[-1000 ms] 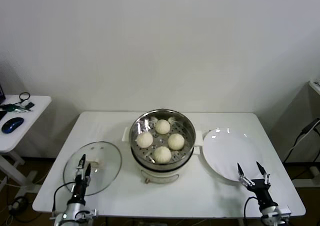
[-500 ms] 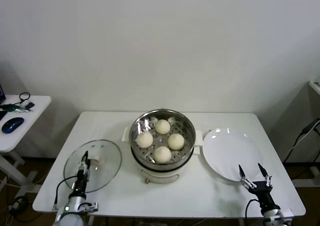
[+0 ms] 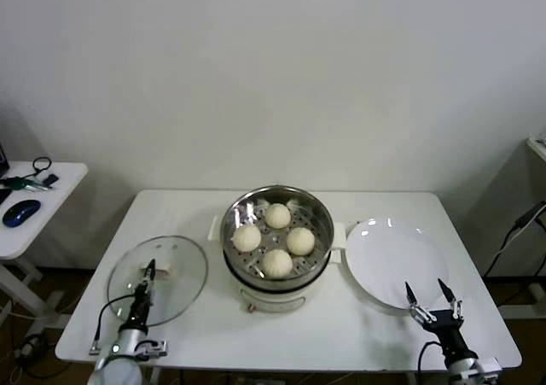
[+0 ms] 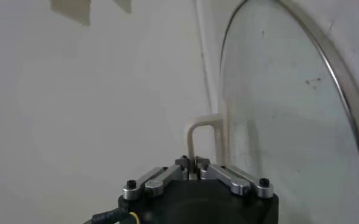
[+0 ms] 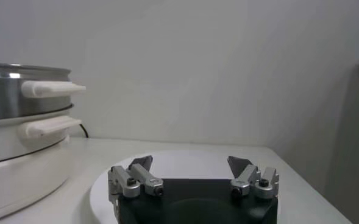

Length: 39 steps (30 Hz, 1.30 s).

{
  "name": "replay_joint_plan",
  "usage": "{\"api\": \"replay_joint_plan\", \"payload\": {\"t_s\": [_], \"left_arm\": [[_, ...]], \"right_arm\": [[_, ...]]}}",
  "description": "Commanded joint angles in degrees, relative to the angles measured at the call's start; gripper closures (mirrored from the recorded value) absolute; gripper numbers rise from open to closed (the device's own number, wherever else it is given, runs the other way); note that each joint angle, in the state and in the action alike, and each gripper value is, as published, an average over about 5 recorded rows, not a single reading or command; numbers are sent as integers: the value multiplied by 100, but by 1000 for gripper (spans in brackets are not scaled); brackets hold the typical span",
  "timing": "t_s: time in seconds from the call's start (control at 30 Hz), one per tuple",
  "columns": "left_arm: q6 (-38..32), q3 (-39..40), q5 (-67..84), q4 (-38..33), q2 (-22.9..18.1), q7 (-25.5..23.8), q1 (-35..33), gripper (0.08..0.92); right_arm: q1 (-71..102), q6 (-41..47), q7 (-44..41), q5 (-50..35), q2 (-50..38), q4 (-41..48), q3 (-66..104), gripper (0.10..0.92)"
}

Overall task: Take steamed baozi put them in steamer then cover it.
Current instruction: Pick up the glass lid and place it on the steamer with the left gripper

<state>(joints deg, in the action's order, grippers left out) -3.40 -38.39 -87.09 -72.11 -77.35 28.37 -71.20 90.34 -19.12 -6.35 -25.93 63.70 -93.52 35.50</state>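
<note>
Several cream-white baozi [image 3: 277,216] sit on the perforated tray inside the steel steamer [image 3: 232,250] at the table's middle. The steamer has no lid on it; it also shows in the right wrist view [image 5: 21,122]. The glass cover [image 3: 175,270] lies at the front left. My left gripper [image 3: 147,282] is shut on its cream-white handle [image 4: 194,137], with the glass [image 4: 289,122] beside it. My right gripper [image 3: 426,298] is open and empty at the near edge of the white plate [image 3: 388,257], which the right wrist view shows under the gripper [image 5: 191,164].
The white table [image 3: 341,334] ends just in front of both grippers. A white side table [image 3: 51,197] stands at the far left with a blue mouse [image 3: 21,212] and cables on it. A white wall is behind.
My left gripper's fingers, open over the cover a second ago, have shut on its handle. The cover has shifted slightly away from the table's front edge. The right gripper has barely moved.
</note>
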Motion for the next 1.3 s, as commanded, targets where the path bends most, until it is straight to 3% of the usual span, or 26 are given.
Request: {"api": "replay_joint_plan", "payload": {"t_s": [0.03, 0.2, 0.3, 0.43, 0.63, 0.93, 1.13, 1.3], "left_arm": [[8, 5, -72, 59, -7, -1, 69, 860], [7, 27, 96, -103, 49, -24, -1, 861], [135, 115, 631, -543, 179, -292, -139, 861], [574, 203, 1710, -1603, 556, -1090, -403, 861], [1824, 135, 3292, -3221, 1285, -2451, -700, 861], [3110, 309, 4099, -4554, 2118, -3195, -406, 861], [3719, 1487, 3728, -4920, 2070, -3449, 208, 861], [4096, 2773, 2929, -4996, 1514, -3806, 660, 861]], "right_arm": [[2, -7, -10, 4, -4, -14, 14, 203], [-12, 39, 19, 111, 4, -54, 22, 203], [-13, 117, 60, 220, 7, -85, 39, 203], [-27, 289, 126, 320, 6, -127, 72, 203], [-34, 450, 187, 403, 41, -211, 80, 203], [-38, 479, 203, 612, 162, -310, 61, 203], [-75, 389, 168, 633, 237, -295, 78, 203], [-97, 319, 157, 624, 253, -210, 114, 203]]}}
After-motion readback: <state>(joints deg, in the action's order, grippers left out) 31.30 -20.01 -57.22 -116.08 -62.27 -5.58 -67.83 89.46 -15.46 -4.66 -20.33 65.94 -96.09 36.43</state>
